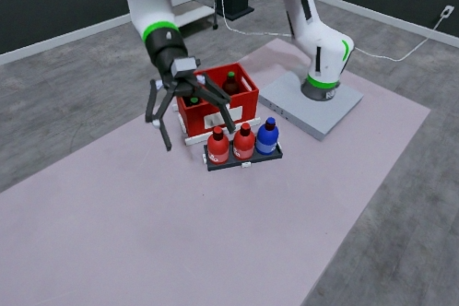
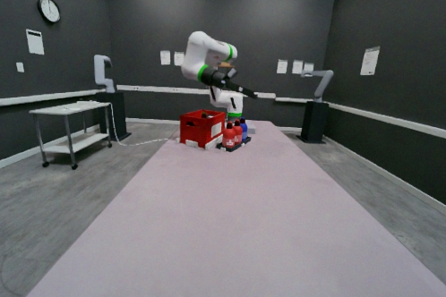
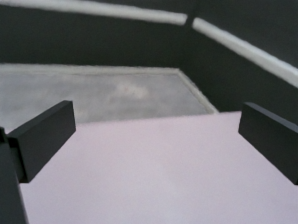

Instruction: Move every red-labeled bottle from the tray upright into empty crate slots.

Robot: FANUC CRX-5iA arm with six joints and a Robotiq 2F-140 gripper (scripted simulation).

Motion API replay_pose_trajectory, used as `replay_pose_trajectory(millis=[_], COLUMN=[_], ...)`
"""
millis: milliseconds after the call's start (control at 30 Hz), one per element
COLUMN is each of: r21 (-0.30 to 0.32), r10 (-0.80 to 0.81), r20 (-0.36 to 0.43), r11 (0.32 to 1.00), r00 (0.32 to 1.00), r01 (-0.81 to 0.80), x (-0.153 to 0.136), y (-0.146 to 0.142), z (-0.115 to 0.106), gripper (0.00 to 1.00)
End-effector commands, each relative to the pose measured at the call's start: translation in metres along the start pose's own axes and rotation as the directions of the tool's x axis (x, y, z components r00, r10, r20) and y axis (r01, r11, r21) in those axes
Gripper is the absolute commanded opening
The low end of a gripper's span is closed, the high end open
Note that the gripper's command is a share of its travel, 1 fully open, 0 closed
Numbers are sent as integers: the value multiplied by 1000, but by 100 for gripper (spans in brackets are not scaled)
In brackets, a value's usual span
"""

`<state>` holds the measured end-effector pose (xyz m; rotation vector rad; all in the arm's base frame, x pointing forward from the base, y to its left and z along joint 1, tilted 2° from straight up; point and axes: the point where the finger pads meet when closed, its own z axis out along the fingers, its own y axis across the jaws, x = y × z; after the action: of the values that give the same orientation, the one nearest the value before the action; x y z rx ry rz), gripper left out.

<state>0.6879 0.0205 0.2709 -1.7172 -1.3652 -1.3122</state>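
Note:
The gripper (image 1: pixel 200 139) (image 2: pixel 255 95) (image 3: pixel 157 117) is wide open and empty, in the air in front of the crate and tray. Two red bottles (image 1: pixel 217 149) (image 1: pixel 244 145) stand upright on the black tray (image 1: pixel 226 166) (image 2: pixel 231 149), at its left and middle. A blue bottle (image 1: pixel 267 138) (image 2: pixel 244 131) stands at its right end. The red crate (image 1: pixel 252 103) (image 2: pixel 190 133) stands upright behind the tray. In it show a dark bottle (image 1: pixel 230 86) with a green cap at the back right and another green cap (image 1: pixel 194 100) at the front left. Its other slots are hidden.
White holders (image 1: pixel 198 139) edge the crate, and small white clips (image 1: pixel 246 164) edge the tray. The arm's grey base plate (image 1: pixel 313 111) lies to the right behind the tray. The wrist view shows the pink table top (image 3: pixel 155 170), floor and walls, with no bottle.

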Motion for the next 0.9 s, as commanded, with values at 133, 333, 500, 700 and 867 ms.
replay_pose_trajectory(millis=[133, 333, 500, 700, 867], r21=[119, 201, 278, 369, 436], r10=[-110, -189, -263, -352, -420], r20=[204, 327, 427, 525, 587], r11=[989, 971, 949, 915, 884], r00=[973, 926, 865, 775, 692], r01=[87, 127, 151, 166, 166], x=[-28, -48, -66, -87, -103], y=[-38, -62, -83, -108, -127], z=[-62, -104, -142, -186, -219], gripper=[100, 100, 100, 100, 100])
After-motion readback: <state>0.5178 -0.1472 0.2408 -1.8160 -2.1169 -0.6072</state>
